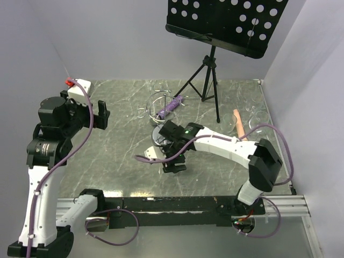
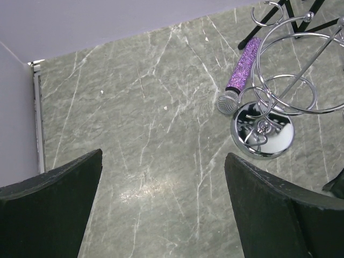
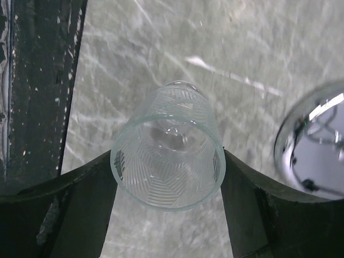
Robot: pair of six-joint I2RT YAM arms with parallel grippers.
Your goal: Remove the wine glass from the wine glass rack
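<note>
Right wrist view: right gripper [image 3: 167, 180] clasps the wine glass [image 3: 166, 142] bowl. Lower gently, clear of the rack [image 3: 317, 148].

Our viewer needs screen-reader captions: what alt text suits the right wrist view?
A clear wine glass with etched lines, its open mouth toward the camera, sits between the right tool's two black fingers. Behind lie a grey marbled table and, at right, the chrome rack's shiny round disc base.
</note>
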